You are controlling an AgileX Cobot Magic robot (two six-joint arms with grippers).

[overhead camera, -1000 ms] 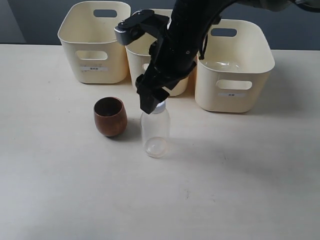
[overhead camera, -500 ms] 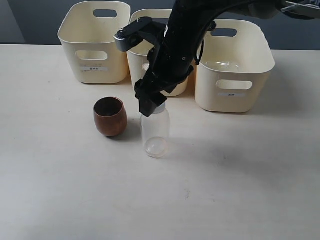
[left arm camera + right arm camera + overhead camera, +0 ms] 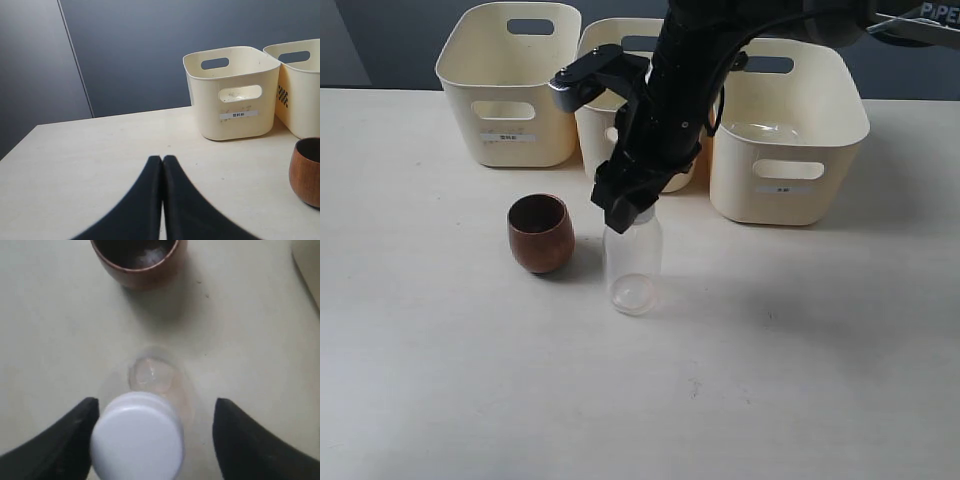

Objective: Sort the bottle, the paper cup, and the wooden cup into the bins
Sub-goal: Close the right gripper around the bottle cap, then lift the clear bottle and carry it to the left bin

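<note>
- Two fingers (image 3: 55, 445) of the right gripper (image 3: 155, 405) stand spread, one on each side of the bottle's white cap (image 3: 137, 437). The jaws are wide and not pinched on it.
- One finger lies against or just beside the cap's edge; I cannot tell which. The other is clearly apart from it, with bare tabletop showing between.
- Exterior view: the right gripper (image 3: 625, 208) is down over the neck of the bottle (image 3: 632, 262), and its arm crosses in front of the middle bin.
- Bottle: clear plastic, upright on the table (image 3: 770, 380), out in front of the row of bins.
- Wooden cup (image 3: 540, 232): upright, mouth up, just beside the bottle on the left of the exterior view, with a small gap between them. The right wrist camera shows it too (image 3: 135, 260), beyond the bottle.
- Left gripper (image 3: 162, 161): fingers pressed together with nothing between them, over bare tabletop. The wooden cup (image 3: 306, 172) is partly in its view, apart from the fingertips.
- Three cream-yellow bins stand in a row at the far side: left bin (image 3: 470, 110), middle bin (image 3: 590, 125) partly hidden by the arm, and right bin (image 3: 740, 190).
</note>
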